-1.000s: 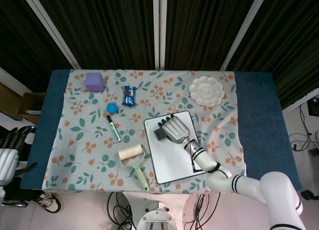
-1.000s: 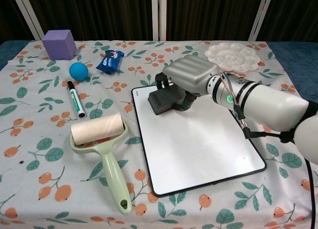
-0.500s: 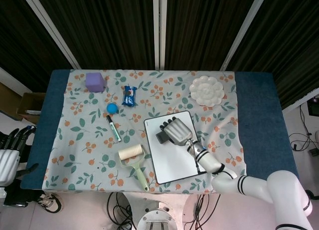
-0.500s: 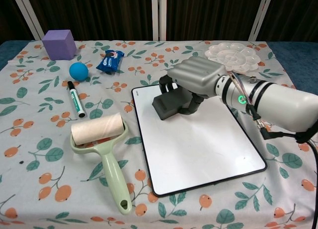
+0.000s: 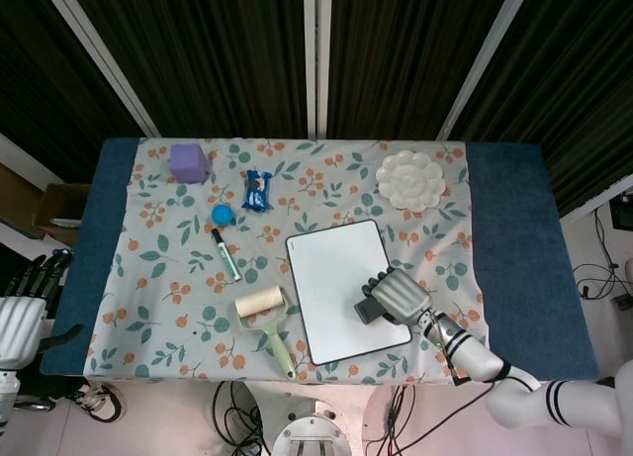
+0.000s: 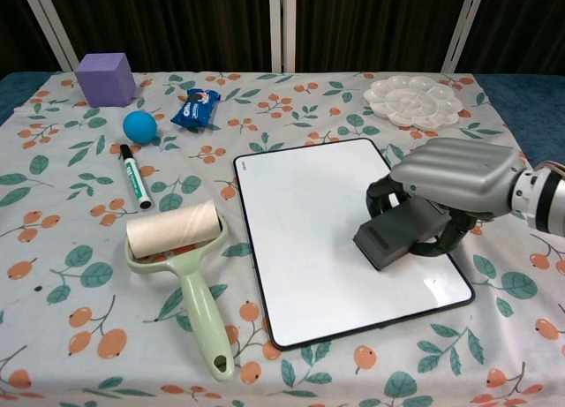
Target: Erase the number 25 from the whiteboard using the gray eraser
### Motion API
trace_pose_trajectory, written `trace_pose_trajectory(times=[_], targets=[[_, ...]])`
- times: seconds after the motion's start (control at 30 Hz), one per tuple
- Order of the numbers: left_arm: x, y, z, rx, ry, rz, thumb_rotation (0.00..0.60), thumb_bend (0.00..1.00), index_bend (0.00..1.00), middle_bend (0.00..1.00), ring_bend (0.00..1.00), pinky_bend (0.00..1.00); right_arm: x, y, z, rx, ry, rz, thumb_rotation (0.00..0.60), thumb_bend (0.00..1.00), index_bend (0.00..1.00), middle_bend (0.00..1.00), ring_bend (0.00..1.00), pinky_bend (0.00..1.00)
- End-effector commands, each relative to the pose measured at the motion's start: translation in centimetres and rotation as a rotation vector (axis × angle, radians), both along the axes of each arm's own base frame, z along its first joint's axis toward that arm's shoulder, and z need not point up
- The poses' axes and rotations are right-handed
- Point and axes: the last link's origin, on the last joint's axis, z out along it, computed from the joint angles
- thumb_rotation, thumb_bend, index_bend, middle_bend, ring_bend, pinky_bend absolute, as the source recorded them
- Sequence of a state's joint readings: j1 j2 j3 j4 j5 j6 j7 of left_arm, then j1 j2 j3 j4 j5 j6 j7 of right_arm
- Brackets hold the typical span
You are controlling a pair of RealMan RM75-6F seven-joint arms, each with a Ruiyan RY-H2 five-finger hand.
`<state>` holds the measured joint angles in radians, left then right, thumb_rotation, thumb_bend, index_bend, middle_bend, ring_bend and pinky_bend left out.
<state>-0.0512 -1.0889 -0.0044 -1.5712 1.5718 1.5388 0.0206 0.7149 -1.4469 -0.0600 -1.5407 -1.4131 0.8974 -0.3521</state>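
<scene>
Worktop [image 5: 514,219]: blue surface draped with a floral cloth [image 6: 71,248].

Whiteboard [image 6: 309,222]: white, dark-framed, rounded corners, lying flat near the cloth's centre, slightly rotated. Its surface reads blank in both views; no digits are legible.

Right hand [image 6: 459,173]: silver-grey, at the board's 4 o'clock corner. Fingers curled down around the gray eraser [image 6: 397,235], gripping it from above; the eraser's base sits on the board surface.

Gray eraser: dark grey block, long side angled across the board's lower right area, partly covered by the hand.

Lint roller [image 6: 177,239]: pale green handle, cream roll, at the board's 9 o'clock, just beside its edge.

Paint palette [image 6: 413,101]: white, round, scalloped wells, at the board's 1 o'clock.

Left hand [image 5: 20,313]: off the worktop at the cloth's 8 o'clock; dark fingers extended and apart, holding nothing.

Purple cube [image 6: 104,79]: far corner, 10 o'clock.

Snack packet [image 6: 196,108]: blue, 11 o'clock.

Marker [image 6: 135,186]: green-banded, black cap, 9 o'clock.

Blue ball [image 6: 139,125]: just beyond the marker.
</scene>
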Motion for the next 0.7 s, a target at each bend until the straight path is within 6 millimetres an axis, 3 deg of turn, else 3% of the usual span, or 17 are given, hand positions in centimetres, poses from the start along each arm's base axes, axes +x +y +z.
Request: trace_pose_trajectory(times=[0.03, 0.43, 0.7], targets=[[0.1, 0.1, -0.1, -0.002, -0.003, 0.000, 0.600, 0.00, 0.09, 0.08, 0.06, 0.17, -0.8, 0.9, 0.5, 0.047, 0.012, -0.022, 0.600, 0.23, 0.95, 0.76, 0.70, 0.77], [0.3, 0.4, -0.3, -0.007, 0.001, -0.002, 0.600, 0.00, 0.09, 0.08, 0.06, 0.17, -2.1, 2.3, 1.1, 0.179, 0.111, -0.044, 0.600, 0.23, 0.98, 0.77, 0.71, 0.77], [0.6, 0.4, -0.1, -0.003, 0.002, -0.016, 0.600, 0.00, 0.09, 0.08, 0.06, 0.17, -1.5, 3.4, 2.7, 0.188, 0.065, -0.054, 0.600, 0.23, 0.98, 0.78, 0.71, 0.77]])
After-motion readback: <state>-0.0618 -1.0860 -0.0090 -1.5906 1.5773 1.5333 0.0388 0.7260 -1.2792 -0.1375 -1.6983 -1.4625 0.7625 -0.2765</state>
